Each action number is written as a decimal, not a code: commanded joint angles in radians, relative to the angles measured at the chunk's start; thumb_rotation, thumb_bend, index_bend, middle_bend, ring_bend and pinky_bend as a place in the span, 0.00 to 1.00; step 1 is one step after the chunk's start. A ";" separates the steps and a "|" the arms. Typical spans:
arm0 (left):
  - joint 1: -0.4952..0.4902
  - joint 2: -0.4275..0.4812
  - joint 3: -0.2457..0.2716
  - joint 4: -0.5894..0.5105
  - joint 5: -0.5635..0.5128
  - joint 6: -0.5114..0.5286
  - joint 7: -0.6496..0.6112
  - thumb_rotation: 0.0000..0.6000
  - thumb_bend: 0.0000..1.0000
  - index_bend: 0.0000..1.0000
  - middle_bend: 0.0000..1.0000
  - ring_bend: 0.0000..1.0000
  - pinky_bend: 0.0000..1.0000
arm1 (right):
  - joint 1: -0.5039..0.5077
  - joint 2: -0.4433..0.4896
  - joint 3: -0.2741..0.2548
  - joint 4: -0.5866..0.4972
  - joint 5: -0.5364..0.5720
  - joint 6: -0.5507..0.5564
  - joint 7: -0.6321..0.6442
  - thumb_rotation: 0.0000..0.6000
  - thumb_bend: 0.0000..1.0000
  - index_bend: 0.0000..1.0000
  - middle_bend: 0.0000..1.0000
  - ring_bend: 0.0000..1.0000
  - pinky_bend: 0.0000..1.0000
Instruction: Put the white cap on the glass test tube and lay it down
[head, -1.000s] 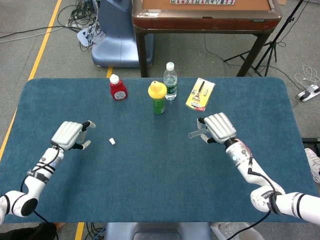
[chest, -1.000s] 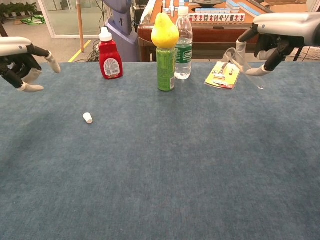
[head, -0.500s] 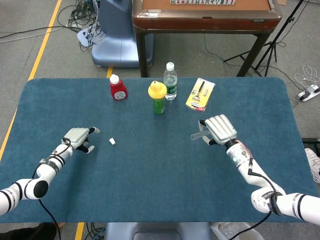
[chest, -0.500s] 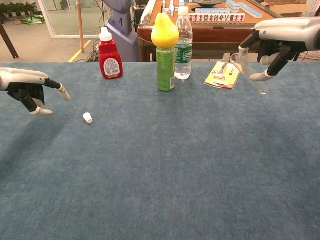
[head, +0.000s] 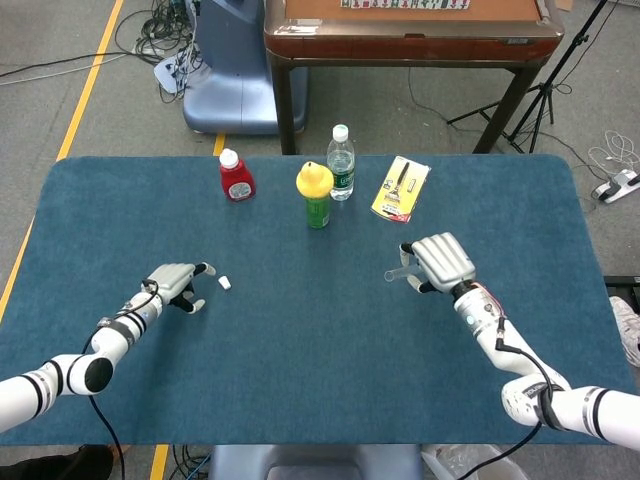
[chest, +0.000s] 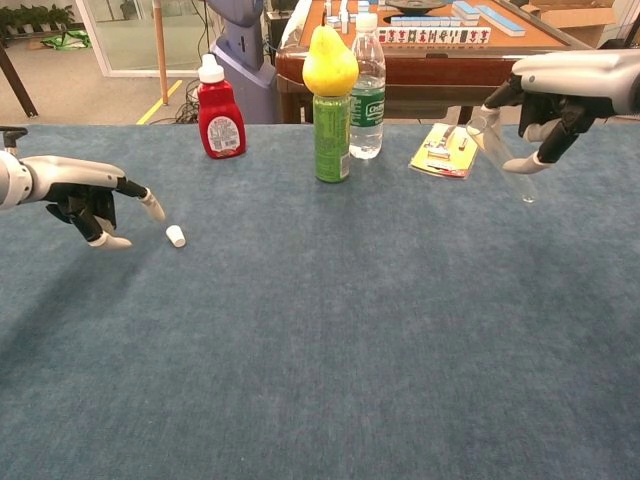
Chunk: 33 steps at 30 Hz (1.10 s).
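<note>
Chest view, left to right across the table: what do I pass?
left hand → white cap → red ketchup bottle → green can with yellow top → yellow card pack → glass test tube → right hand

No wording can be read anywhere: the labels on the red sauce bottle (chest: 220, 122), the water bottle (chest: 367, 88) and the yellow card (chest: 444, 149) are too small and blurred.

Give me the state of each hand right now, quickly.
Left hand: open, holds nothing, fingertips just short of the white cap.
Right hand: holding the glass test tube above the table.
</note>
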 joint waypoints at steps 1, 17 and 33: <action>-0.011 -0.011 0.006 0.014 -0.008 -0.006 -0.004 1.00 0.34 0.20 1.00 1.00 1.00 | -0.001 0.002 -0.002 0.002 0.000 0.000 0.001 1.00 0.54 0.86 1.00 1.00 1.00; -0.038 -0.030 0.034 0.017 -0.013 -0.011 -0.026 1.00 0.34 0.20 1.00 1.00 1.00 | -0.008 0.006 -0.007 0.014 -0.003 -0.001 0.016 1.00 0.54 0.87 1.00 1.00 1.00; -0.043 0.023 0.071 -0.115 0.032 0.032 0.001 1.00 0.34 0.20 1.00 1.00 1.00 | -0.013 0.000 -0.009 0.025 -0.013 0.000 0.029 1.00 0.54 0.87 1.00 1.00 1.00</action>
